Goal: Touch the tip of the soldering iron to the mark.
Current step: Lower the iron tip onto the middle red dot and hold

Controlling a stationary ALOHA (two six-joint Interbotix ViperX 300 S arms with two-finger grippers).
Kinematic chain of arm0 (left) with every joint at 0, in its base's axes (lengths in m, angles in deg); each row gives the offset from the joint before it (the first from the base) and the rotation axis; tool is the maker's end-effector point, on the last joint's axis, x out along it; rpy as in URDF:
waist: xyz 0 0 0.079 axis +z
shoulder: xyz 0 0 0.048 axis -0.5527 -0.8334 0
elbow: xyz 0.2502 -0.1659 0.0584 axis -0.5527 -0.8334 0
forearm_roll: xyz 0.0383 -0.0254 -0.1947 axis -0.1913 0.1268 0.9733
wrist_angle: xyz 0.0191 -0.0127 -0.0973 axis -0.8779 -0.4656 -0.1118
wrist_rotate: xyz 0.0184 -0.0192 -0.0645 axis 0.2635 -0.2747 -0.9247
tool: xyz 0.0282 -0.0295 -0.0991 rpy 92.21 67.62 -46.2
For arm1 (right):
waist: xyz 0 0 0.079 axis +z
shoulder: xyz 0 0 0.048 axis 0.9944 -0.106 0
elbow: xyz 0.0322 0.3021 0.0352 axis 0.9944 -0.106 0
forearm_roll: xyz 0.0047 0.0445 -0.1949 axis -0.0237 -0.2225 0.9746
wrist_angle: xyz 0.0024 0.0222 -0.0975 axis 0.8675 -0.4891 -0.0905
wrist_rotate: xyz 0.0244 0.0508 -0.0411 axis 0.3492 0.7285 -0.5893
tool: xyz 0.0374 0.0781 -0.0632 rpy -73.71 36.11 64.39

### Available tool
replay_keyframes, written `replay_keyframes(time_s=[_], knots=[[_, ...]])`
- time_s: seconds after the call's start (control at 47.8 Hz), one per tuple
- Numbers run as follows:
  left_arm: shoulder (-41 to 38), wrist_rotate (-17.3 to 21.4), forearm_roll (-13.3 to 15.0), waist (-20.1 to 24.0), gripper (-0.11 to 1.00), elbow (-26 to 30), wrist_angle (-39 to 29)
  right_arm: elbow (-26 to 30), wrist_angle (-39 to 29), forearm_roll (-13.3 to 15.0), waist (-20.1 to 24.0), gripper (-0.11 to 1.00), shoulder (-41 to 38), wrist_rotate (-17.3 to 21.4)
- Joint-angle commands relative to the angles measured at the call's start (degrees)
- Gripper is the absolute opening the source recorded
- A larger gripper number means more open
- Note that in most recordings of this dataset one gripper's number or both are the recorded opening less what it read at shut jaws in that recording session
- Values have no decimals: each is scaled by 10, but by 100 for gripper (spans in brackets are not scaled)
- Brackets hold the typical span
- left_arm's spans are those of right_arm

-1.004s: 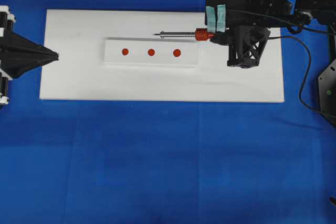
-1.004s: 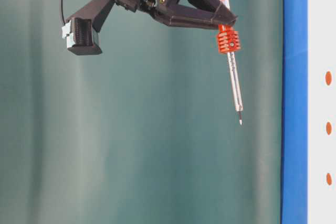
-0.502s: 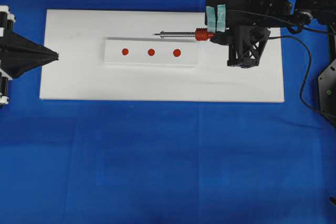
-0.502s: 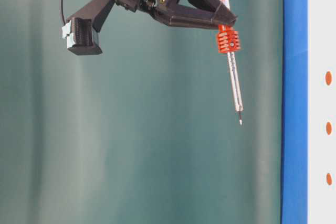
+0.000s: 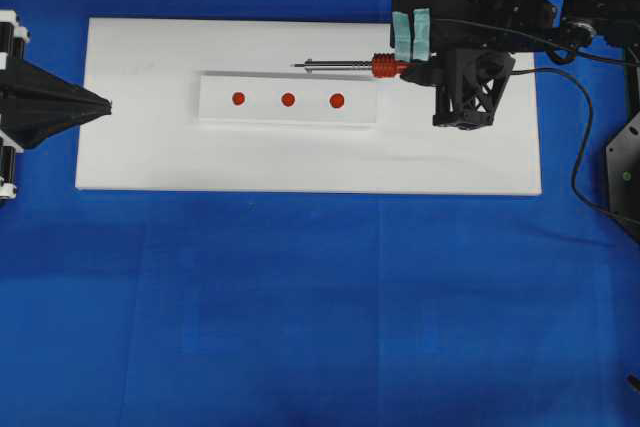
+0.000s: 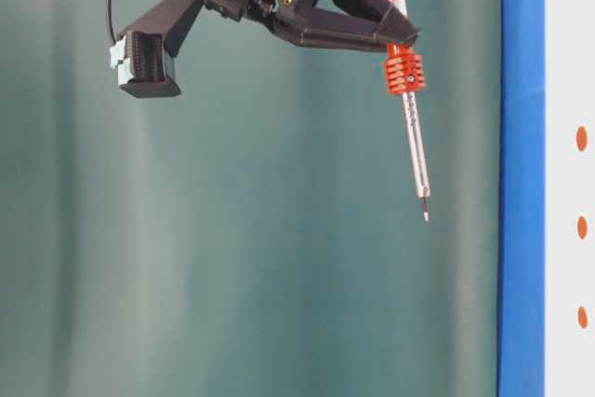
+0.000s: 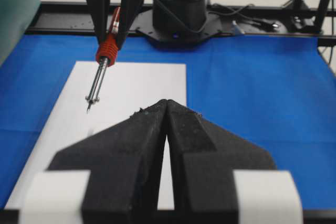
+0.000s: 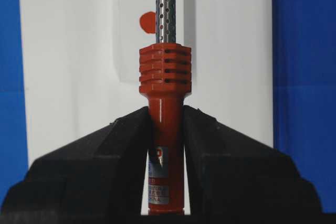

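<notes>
Three red marks [image 5: 288, 100] are seen on the white strip [image 5: 288, 113] as the soldering iron [image 5: 350, 67], clamped by the right gripper [image 8: 166, 129], is held above it, tip [image 5: 297, 66] pointing toward nine o'clock; left gripper [image 7: 167, 129] is closed, empty.

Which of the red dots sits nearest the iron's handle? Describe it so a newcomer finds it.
Start at the large white rectangular board on the blue cloth, then find the raised white strip in its middle. Three round red dots run along it; the one meant is the end dot toward the right claw, just below the red-orange-handled soldering iron.
</notes>
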State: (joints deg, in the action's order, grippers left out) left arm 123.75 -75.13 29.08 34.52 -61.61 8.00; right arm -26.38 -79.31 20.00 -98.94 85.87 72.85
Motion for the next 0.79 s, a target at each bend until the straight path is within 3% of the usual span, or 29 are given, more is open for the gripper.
replay_keyframes(time_s=[0.0,0.377,0.774], knots=[[-2,-1,0,1,0,6,6,9,4,1,-1,6,11,1],[-3,0,0,1,0,6,6,4,4,0,-1,6,2,1],[-3,0,0,1,0,5,6,5,18,-1,4,6,-71,1]])
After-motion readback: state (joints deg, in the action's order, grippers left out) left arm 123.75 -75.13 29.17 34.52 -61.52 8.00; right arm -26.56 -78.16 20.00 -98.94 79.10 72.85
